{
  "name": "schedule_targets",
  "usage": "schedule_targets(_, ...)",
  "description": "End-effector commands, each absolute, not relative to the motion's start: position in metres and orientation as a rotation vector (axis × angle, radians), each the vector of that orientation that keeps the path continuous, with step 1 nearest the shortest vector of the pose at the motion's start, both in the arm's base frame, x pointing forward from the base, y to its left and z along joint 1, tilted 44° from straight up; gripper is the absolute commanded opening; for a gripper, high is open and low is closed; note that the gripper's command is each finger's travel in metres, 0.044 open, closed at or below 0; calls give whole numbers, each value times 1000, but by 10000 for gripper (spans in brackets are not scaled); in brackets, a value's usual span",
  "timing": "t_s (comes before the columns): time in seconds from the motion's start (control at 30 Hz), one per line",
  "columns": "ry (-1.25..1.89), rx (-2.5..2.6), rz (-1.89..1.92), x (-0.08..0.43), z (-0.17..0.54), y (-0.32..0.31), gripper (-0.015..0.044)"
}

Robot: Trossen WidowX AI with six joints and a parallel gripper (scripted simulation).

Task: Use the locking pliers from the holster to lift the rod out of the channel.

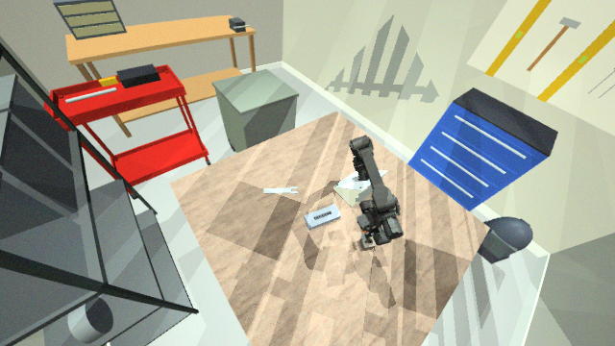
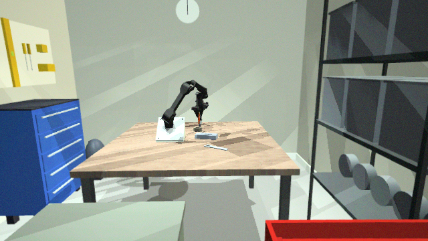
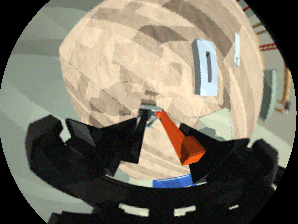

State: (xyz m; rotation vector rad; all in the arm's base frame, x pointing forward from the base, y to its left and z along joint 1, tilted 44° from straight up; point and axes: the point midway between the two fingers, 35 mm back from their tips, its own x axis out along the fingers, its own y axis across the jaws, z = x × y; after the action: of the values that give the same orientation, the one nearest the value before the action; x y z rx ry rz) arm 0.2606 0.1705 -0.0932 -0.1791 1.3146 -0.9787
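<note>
Wrench-like tool lies at the left of the table in the top view, well apart from the work; route the carry clear of it. Next, to its right, stands the channel block, its narrow slot facing up. The task places the rod there; it cannot be distinguished. Further right, the gripper is clamped, fingers nearly closed, on the locking pliers, over the holster. Step judged in hand: withdrawal. Recommended: raise straight until the jaws clear, then traverse. Maintain moderate pressure; excess may lock the pliers early, too little may let them tilt.
</note>
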Motion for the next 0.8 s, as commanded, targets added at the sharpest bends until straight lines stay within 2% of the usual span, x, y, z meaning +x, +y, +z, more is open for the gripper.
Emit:
schedule_targets(0.0,1315,-185,-960,266,-84,168,316)
schedule_targets(0.77,1335,-214,-927,286,-52,137,316)
